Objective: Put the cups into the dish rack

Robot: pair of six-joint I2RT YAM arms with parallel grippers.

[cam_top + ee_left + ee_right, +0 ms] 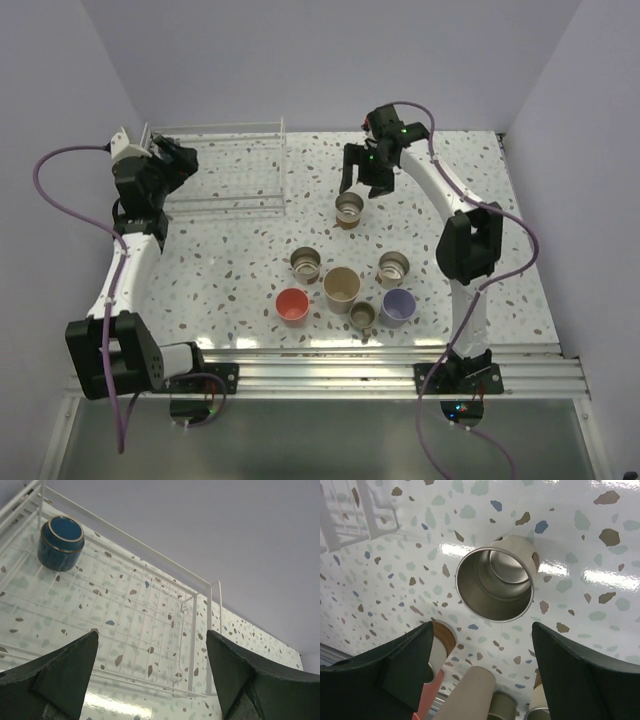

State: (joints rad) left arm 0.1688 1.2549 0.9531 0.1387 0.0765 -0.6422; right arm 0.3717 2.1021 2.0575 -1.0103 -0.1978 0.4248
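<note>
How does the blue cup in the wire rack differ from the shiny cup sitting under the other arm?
The blue cup is dark blue with gold bands; the shiny cup is beige outside and bare metal inside. The blue cup sits in the rack; the shiny cup stands on the table, outside it. Both are small and round, and nothing holds either.

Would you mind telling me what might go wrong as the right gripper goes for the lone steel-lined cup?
1. The right gripper hangs open over the steel-lined cup; a finger landing on its rim might tip it.
2. The left gripper sits open at the dish rack, near the dark blue cup inside; both arms converging there might collide or shove the wire rack.
</note>
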